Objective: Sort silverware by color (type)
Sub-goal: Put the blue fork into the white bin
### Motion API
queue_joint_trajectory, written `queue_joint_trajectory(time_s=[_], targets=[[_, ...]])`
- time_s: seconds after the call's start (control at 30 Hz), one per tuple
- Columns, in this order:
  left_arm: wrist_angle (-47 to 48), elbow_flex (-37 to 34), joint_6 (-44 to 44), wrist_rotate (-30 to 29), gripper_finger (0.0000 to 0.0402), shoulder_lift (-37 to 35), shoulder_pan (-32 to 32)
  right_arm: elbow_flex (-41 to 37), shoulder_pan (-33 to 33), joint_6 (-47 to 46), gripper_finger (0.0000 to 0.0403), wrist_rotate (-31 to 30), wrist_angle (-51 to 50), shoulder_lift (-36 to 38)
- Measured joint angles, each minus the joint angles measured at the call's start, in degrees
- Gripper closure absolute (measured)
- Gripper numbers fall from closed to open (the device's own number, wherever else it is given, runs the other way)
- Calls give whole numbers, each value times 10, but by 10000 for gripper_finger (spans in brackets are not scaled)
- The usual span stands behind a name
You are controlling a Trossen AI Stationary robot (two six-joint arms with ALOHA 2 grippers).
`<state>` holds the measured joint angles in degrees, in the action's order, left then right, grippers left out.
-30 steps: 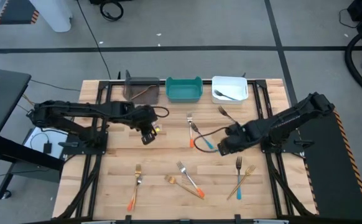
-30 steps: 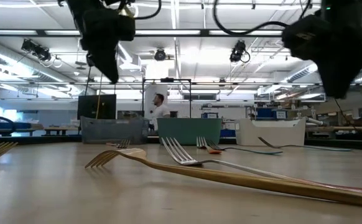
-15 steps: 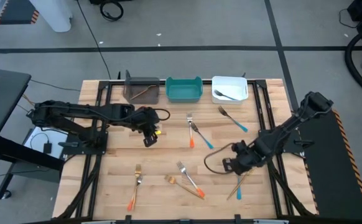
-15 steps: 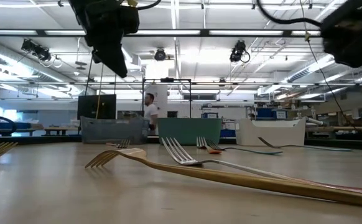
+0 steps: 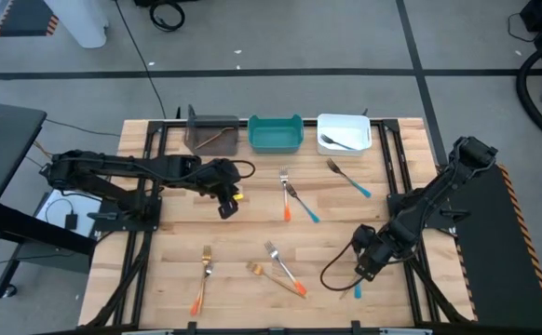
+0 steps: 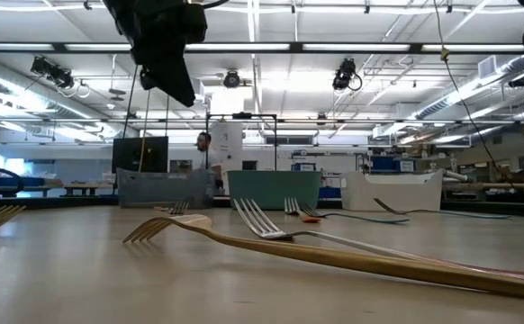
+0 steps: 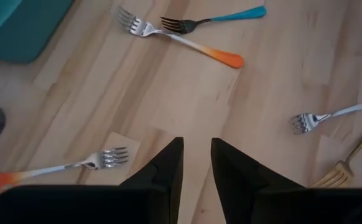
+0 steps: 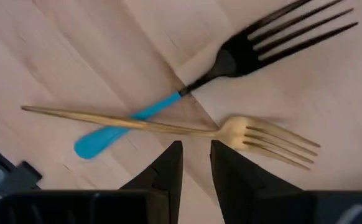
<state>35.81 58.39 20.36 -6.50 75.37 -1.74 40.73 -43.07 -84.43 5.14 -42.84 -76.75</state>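
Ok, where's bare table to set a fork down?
Bare wood lies between the left gripper and the orange fork, and right of the white bin along the table's far right. The front strip is crowded: crossed forks, right gripper.

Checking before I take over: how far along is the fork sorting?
Done: one gold fork lies in the grey bin, one dark fork in the white bin. In hand: nothing; the right hand hovers open over a second gold fork crossing a blue-handled fork, the left hand waits apart. Left: roughly eight forks on the table.
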Motion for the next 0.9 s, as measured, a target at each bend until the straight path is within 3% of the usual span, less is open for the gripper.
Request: queue_joint_trajectory(time_s=[0.17,0.4,0.53,0.67,0.8,0.9], targets=[[0,0,50,0,311,0,0,0,0,20,312,-56,6,0],[0,0,76,0,311,0,0,0,-5,225,312,-59,9,0],[-1,0,89,0,311,0,0,0,-9,287,312,-59,18,0],[-1,0,121,1,311,0,5,0,-11,280,312,-80,41,0],[-7,0,135,0,311,0,17,0,-5,196,312,-132,63,0],[-9,0,150,1,311,0,25,0,3,132,312,-132,52,0]])
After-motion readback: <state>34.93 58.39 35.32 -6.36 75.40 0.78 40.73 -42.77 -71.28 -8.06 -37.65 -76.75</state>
